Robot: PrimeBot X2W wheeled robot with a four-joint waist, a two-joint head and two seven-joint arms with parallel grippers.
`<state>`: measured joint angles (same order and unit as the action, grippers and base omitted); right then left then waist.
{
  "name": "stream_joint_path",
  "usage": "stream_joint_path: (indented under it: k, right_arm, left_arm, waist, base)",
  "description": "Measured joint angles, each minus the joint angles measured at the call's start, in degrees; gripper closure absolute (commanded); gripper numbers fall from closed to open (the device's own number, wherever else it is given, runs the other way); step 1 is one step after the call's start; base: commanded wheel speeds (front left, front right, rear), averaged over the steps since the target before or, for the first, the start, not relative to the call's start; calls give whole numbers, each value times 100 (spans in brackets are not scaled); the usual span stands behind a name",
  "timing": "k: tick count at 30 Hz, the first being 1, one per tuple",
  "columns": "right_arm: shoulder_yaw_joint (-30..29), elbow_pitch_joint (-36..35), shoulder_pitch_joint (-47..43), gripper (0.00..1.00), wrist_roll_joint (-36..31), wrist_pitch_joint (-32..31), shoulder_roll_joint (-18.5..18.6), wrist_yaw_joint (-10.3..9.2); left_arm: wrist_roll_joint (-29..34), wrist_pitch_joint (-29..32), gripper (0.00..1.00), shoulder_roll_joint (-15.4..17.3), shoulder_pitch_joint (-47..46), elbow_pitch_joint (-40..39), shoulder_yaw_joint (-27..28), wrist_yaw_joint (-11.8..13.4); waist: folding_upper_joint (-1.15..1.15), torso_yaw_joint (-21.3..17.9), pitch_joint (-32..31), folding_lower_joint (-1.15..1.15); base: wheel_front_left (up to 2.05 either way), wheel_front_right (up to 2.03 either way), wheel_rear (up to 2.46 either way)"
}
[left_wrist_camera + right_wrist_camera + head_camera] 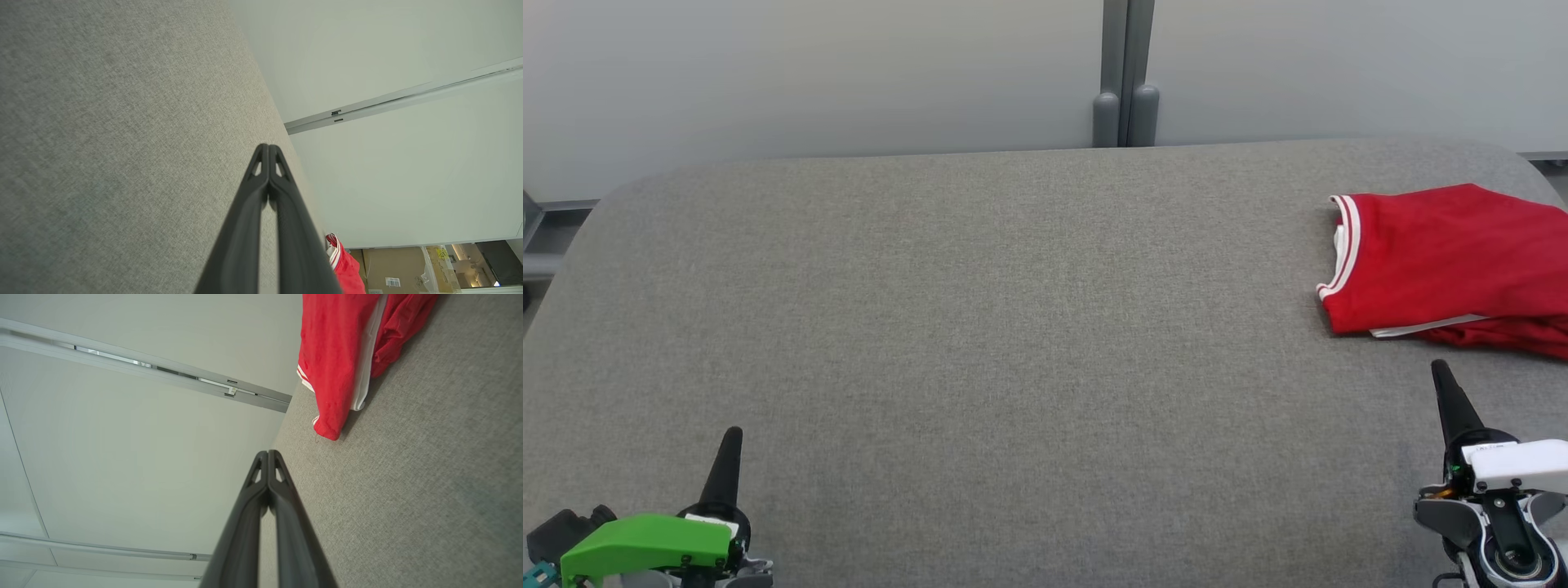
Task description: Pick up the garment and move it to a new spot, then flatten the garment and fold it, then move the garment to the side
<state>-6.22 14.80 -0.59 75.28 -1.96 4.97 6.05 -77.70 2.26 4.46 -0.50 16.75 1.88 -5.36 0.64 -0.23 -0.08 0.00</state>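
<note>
Surface: a wide table [980, 327] covered in grey woven fabric, with rounded far corners, spans nearly the whole head view. The cloth lies smooth.

Backdrop: pale wall panels [809, 73] stand behind the far edge, joined by a grey vertical post [1125, 73] right of centre.

Task item: the red garment [1445, 261] lies on the table at its far right side, close to the far right corner. It runs out past the right edge of the head view. It is folded into a compact, roughly rectangular stack. A white-striped ribbed edge faces the table's centre, and a white band shows along the near side, where a lower layer bunches out slightly. Nothing rests on it and nothing holds it.

Right gripper [1439, 367]: at the near right, on the near side of the garment, close to its near edge but apart from it. Its two dark fingers are pressed together along their length, with nothing between them. A white housing [1515, 461] sits behind them.

Left gripper [734, 433]: at the near left, well apart from the garment, above bare fabric. Its fingers are likewise pressed together and carry nothing. A green housing [645, 543] covers the wrist.

Minor: in the left wrist view, cardboard boxes [392, 265] show beyond the garment's end of the table.
</note>
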Motion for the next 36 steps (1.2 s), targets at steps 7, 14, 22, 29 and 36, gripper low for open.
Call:
stream_joint_path:
  k: [7,14,22,29,36]
  right_arm:
    - [-56,38,116,100,476,-123,-102,33]
    - [-90,54,194,100,881,-236,-146,48]
    - [-141,89,343,100,1386,-389,-226,51]
    - [-169,103,392,100,1630,-447,-293,59]
    - [-171,103,392,100,1631,-447,-293,59]
  left_arm:
    - [-392,122,100,-51,-87,-27,78,-47]
    - [-736,231,100,-140,-116,-36,170,-69]
    - [-1168,385,100,-182,-262,-57,246,-123]
    - [-1391,426,100,-208,-277,-60,323,-170]
    - [-1391,426,100,-210,-279,-62,323,-170]
  waist:
    - [0,7,7,0]
    - [0,13,13,0]
    - [0,21,21,0]
    - [0,24,24,0]
    - [0,24,24,0]
  base:
    - [0,0,0]
    - [0,0,0]
    - [0,0,0]
    - [0,0,0]
    - [0,0,0]
